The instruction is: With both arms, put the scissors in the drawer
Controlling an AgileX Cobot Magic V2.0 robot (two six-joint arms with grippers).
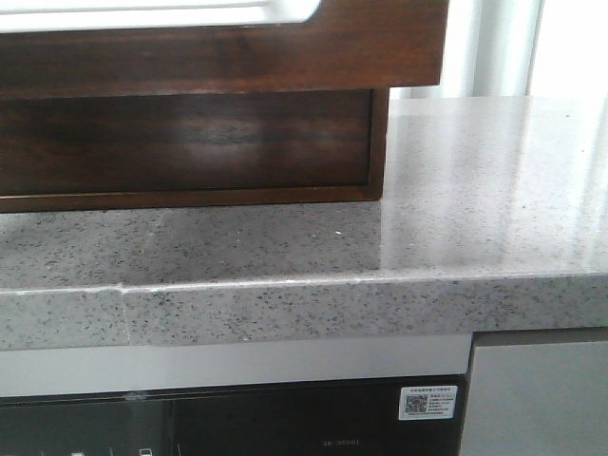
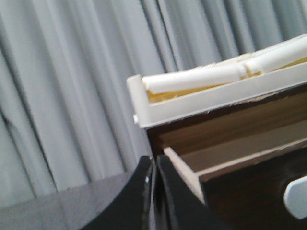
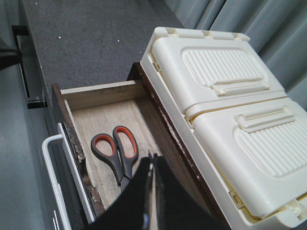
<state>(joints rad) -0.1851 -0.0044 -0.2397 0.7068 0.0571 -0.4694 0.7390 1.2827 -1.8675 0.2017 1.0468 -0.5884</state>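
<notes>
Already placed: scissors [image 3: 116,152] lying flat inside the open drawer [image 3: 103,117], lower left of the right wrist picture. Right gripper [image 3: 152,165] and left gripper [image 2: 155,167] (both empty) with jaws together. Left to do, probably: pushing the drawer shut.

Colours we see on the worktop [image 1: 475,218]
We see grey speckled stone, a dark brown drawer [image 3: 76,148], grey-and-orange scissors [image 3: 117,148], a cream ribbed box [image 3: 225,96].

We see the dark brown wooden drawer [image 3: 108,103] pulled out, its pale floor open from above except where the grey-handled, orange-lined scissors [image 3: 116,149] lie. A cream ribbed plastic box [image 3: 225,110] fills the case top beside it. The speckled grey stone counter [image 1: 484,190] stands bare to the right.
</notes>
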